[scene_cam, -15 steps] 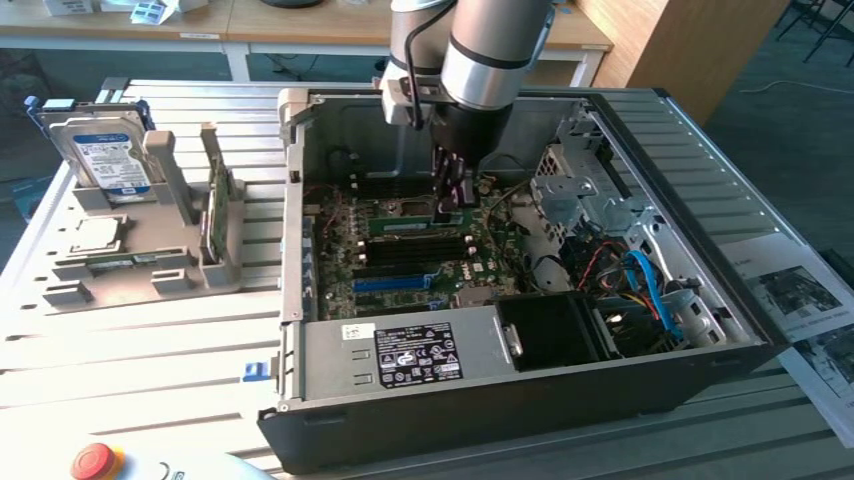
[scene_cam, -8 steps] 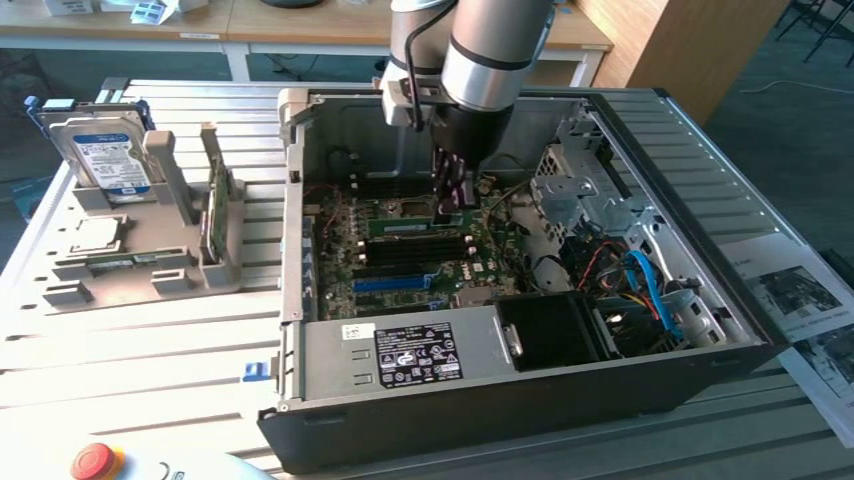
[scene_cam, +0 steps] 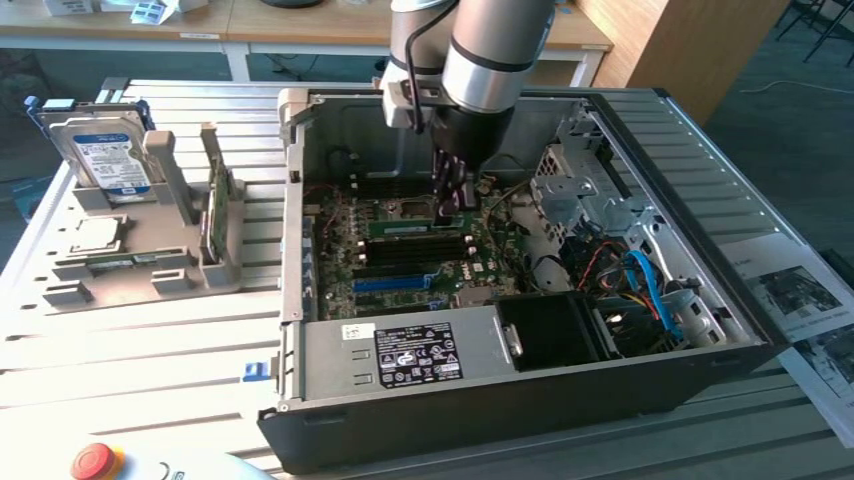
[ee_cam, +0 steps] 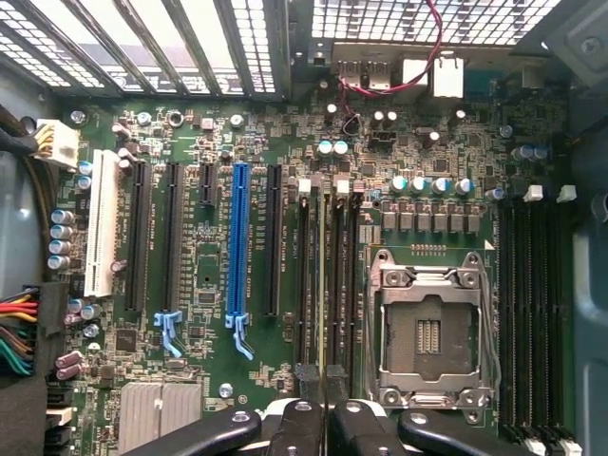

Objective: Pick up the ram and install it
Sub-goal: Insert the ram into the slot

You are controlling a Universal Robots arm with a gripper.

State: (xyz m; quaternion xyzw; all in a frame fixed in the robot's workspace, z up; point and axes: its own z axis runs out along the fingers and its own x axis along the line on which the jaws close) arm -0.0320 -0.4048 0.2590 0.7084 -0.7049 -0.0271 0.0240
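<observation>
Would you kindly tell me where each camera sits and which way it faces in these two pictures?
Exterior view: off the arm, high up, looking down at an angle into the open computer case on the slatted table; the arm and its shut gripper show.
Wrist view: on the wrist, looking straight down at the motherboard; the gripper's fingers show.
Shared: the motherboard, the black memory slots and the gripper.

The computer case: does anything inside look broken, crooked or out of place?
Nothing looks damaged or spilled. The one oddity is the processor socket on the motherboard: it is empty, with no chip in it. The gripper holds the ram straight along the memory slots, not askew.
</observation>
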